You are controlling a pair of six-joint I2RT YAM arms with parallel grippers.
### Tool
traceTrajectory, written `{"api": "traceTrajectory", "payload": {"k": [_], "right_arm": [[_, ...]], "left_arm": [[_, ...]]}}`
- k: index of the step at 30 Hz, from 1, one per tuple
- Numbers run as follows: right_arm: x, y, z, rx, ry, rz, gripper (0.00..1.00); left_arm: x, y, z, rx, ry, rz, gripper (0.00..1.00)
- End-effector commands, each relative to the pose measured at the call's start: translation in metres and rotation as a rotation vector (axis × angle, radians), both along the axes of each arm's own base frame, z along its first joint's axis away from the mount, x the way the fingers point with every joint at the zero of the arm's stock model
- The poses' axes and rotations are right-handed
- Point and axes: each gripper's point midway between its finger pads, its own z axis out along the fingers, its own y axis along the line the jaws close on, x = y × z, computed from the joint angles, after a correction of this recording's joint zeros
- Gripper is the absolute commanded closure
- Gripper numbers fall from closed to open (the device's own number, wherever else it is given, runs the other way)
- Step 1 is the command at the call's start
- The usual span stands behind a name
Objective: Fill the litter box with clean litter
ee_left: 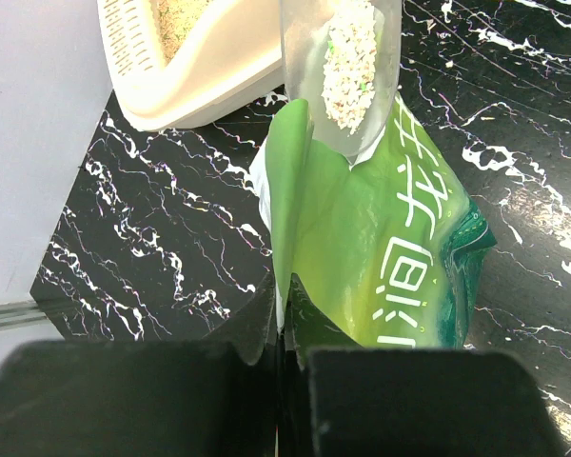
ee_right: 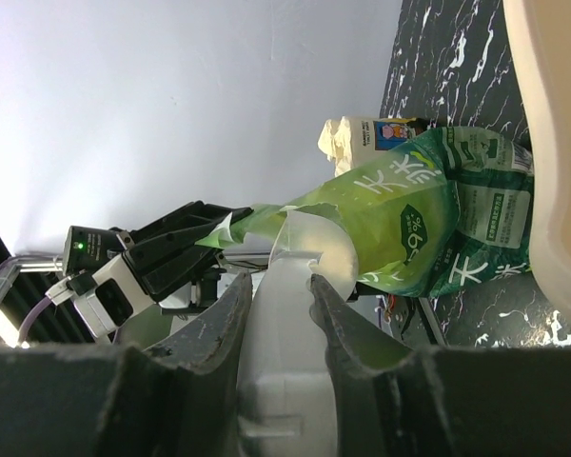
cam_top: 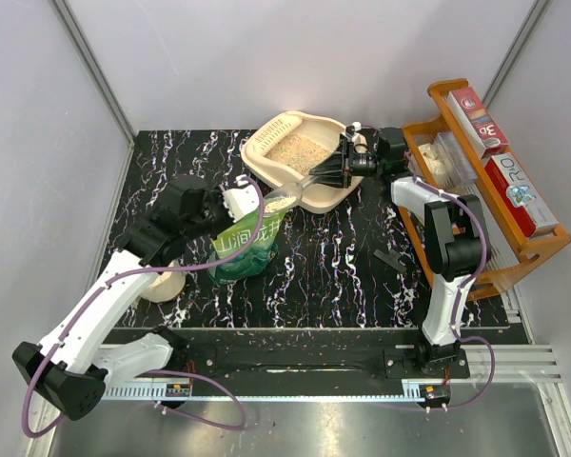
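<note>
The cream litter box (cam_top: 316, 197) stands at the back middle with pale litter (cam_top: 290, 152) in it. Its slotted corner shows in the left wrist view (ee_left: 133, 43), its wall in the right wrist view (ee_right: 552, 143). My right gripper (cam_top: 341, 168) is shut on the handle of a translucent scoop (ee_right: 278, 324). The scoop bowl (ee_left: 347, 67) holds litter between the box and the green bag's mouth. My left gripper (ee_left: 284, 319) is shut on the top edge of the green bag (ee_left: 381, 257), holding it upright (cam_top: 247, 243).
An orange wooden rack (cam_top: 514, 255) with boxes stands at the right, close to the right arm. A cream bag stands under the left arm. A small black object (cam_top: 392, 259) lies on the dark marbled table (cam_top: 343, 286).
</note>
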Motion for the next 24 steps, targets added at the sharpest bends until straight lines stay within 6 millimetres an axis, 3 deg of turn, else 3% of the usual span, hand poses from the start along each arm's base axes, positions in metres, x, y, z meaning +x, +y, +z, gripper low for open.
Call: {"api": "traceTrajectory", "payload": {"k": [1, 10, 16, 23, 24], "right_arm": [[-0.009, -0.008, 0.019, 0.018, -0.09, 0.062, 1.0], [0.003, -0.025, 0.036, 0.056, -0.084, 0.036, 1.0], [0.035, -0.038, 0.05, 0.062, -0.131, -0.052, 1.0], [0.092, -0.066, 0.074, 0.032, -0.245, -0.227, 1.0], [0.1, -0.073, 0.069, 0.018, -0.221, -0.25, 1.0]], "left_arm": [[0.019, -0.003, 0.052, -0.058, -0.171, 0.013, 1.0], [0.022, 0.001, 0.048, -0.039, -0.18, 0.031, 1.0], [0.024, 0.0, 0.046, -0.034, -0.173, 0.034, 1.0], [0.025, -0.005, 0.043, -0.038, -0.152, 0.022, 1.0], [0.025, -0.005, 0.043, -0.04, -0.151, 0.021, 1.0]]}}
